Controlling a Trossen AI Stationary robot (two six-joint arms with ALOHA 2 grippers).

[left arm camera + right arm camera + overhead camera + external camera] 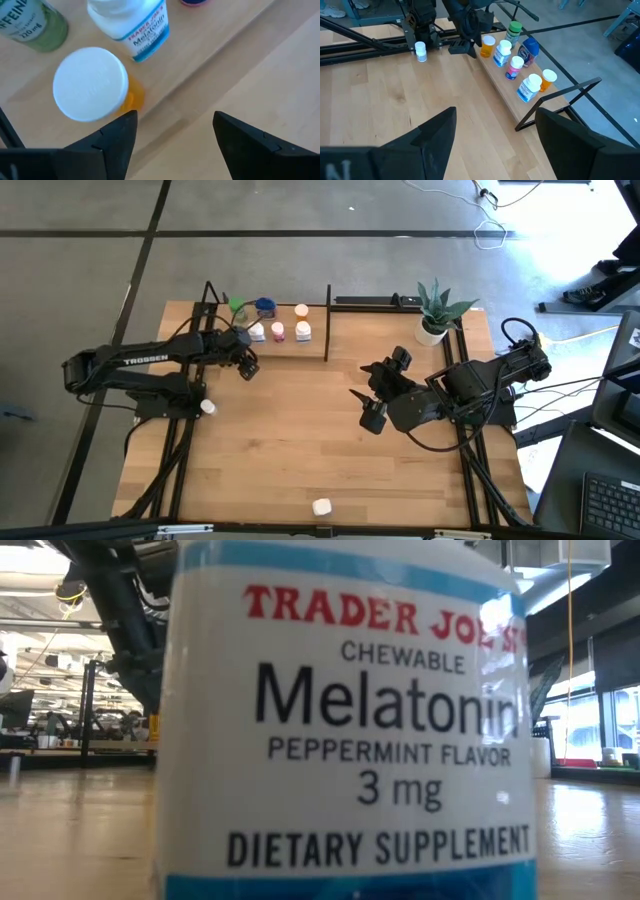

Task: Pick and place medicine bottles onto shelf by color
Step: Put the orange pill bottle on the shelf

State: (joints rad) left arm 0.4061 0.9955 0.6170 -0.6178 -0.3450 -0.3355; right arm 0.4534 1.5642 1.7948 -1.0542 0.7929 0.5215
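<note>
A: Overhead, the wooden table (300, 440) carries the low shelf (506, 95) along its far edge, seven medicine bottles lined up on it. Where are the arms?

B: The left gripper (247, 367), fingers spread and holding nothing, hangs at the shelf's left end beside an orange bottle with a white cap (92, 85). The right gripper (366, 409), also released and empty, sits mid-table.

A: Strays?

B: A white bottle (207, 407) near the left edge, and a melatonin bottle (345, 730) at the near edge.

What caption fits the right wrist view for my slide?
Open right gripper faces the shelf of medicine bottles; left gripper hovers there.
</note>
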